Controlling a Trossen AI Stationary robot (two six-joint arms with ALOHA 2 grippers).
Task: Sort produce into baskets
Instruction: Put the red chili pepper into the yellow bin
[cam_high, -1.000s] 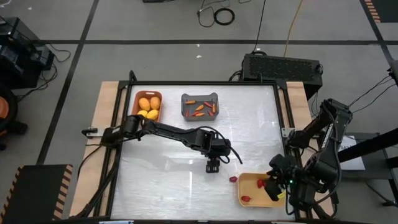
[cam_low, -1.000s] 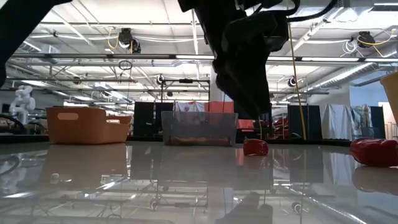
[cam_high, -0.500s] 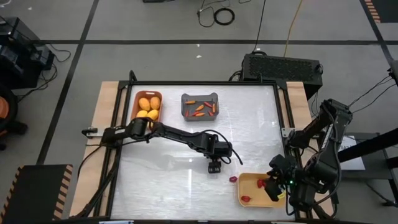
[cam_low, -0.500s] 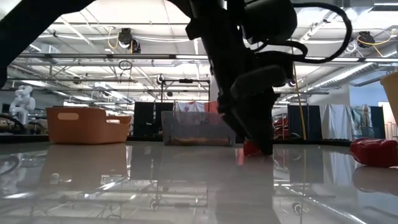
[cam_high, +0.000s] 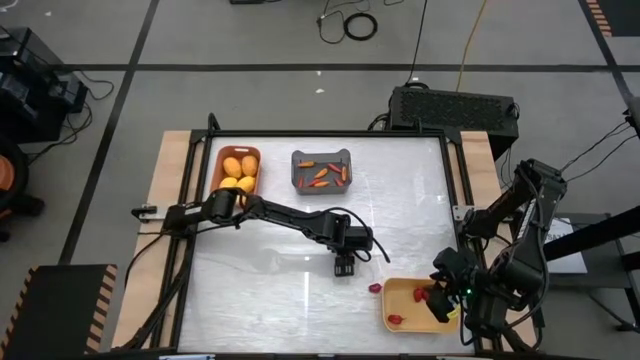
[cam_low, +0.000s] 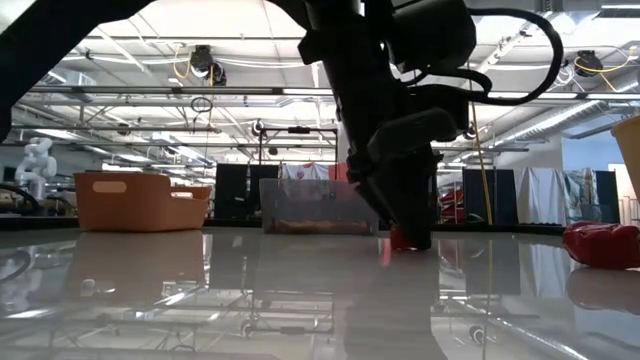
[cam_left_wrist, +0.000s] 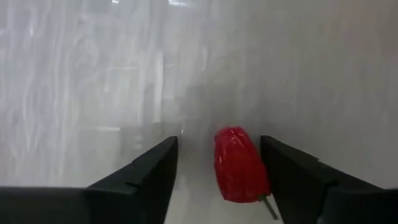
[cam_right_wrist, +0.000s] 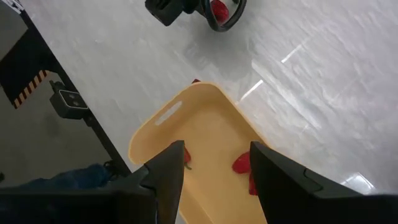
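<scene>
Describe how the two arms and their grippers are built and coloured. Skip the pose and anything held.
Both arms are dark, near black, made of slim jointed links. The left gripper has a black cable looping beside its wrist. Its fingers are flat, matte, dark wedges with angular stepped edges. The right gripper sits on a bulkier dark wrist with a small green light and loose black cabling. Its fingers are the same dark wedges.

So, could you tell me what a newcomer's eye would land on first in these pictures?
Probably the long left arm stretched across the white table, its open left gripper poised around a red pepper lying on the table well to the left of the pale yellow bin. Next, the right gripper, open, hanging over that bin at the table's near right corner, with red peppers already inside. At the far edge sit the orange bin of yellow fruits and the grey bin of peppers.
</scene>
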